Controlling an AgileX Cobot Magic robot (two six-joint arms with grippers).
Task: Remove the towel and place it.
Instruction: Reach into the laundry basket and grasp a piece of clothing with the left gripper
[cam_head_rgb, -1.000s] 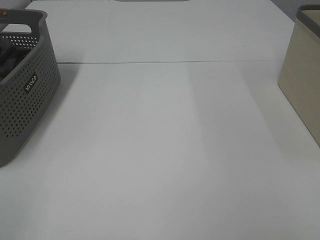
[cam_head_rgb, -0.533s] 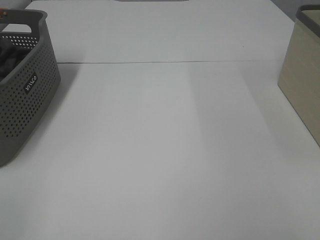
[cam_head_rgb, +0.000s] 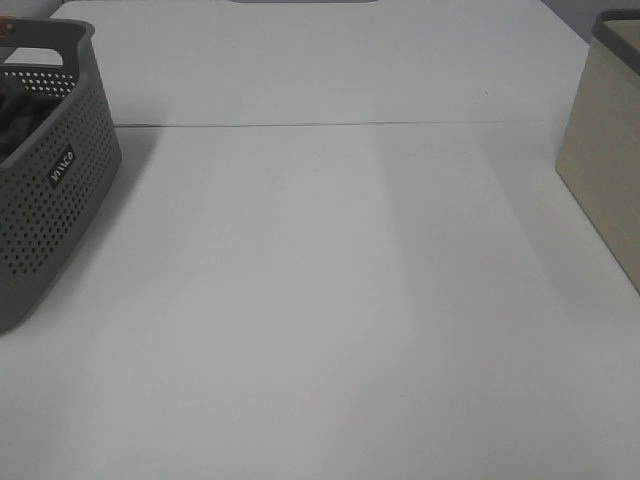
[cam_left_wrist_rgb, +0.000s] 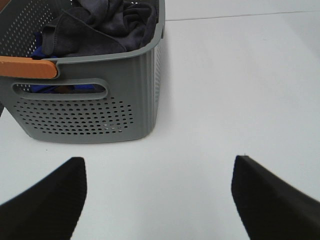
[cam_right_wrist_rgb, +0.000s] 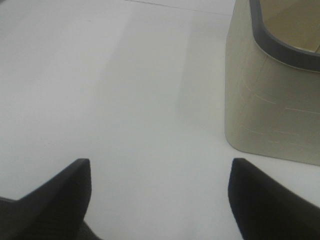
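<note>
Left gripper (cam_left_wrist_rgb: 158, 161) hangs over the white tabletop (cam_left_wrist_rgb: 225, 90) with its two black fingers (cam_left_wrist_rgb: 47, 200) spread wide and only bare surface between them; it has hold of nothing. Just ahead of it stands a grey perforated plastic laundry basket (cam_left_wrist_rgb: 85, 117). The dark charcoal-grey terry towel (cam_left_wrist_rgb: 107, 20) lies crumpled inside, its folds rising to the rim on the side away from the gripper. A blue cloth (cam_left_wrist_rgb: 36, 49) peeks out under the towel and shows again through the basket's handle slot. An orange-brown grip bar (cam_left_wrist_rgb: 27, 67) runs along the rim nearest the gripper. The fingers stand apart from the basket, touching neither it nor the towel.

Right gripper (cam_right_wrist_rgb: 160, 161) is likewise spread wide and empty above the table. Ahead of it and off towards one finger stands a beige rectangular bin with a dark grey rim (cam_right_wrist_rgb: 270, 100); little of its inside can be seen.

From the high camera neither gripper is in sight. The basket (cam_head_rgb: 60, 200) sits on the left gripper's side, a sliver of the towel (cam_head_rgb: 12, 115) showing over its wall, with a small black label (cam_head_rgb: 61, 167) too fine to read. The bin (cam_head_rgb: 605, 170) sits on the right gripper's side, well apart from the basket. The tabletop (cam_head_rgb: 330, 300) lies between them, crossed by a thin seam (cam_head_rgb: 330, 124).
</note>
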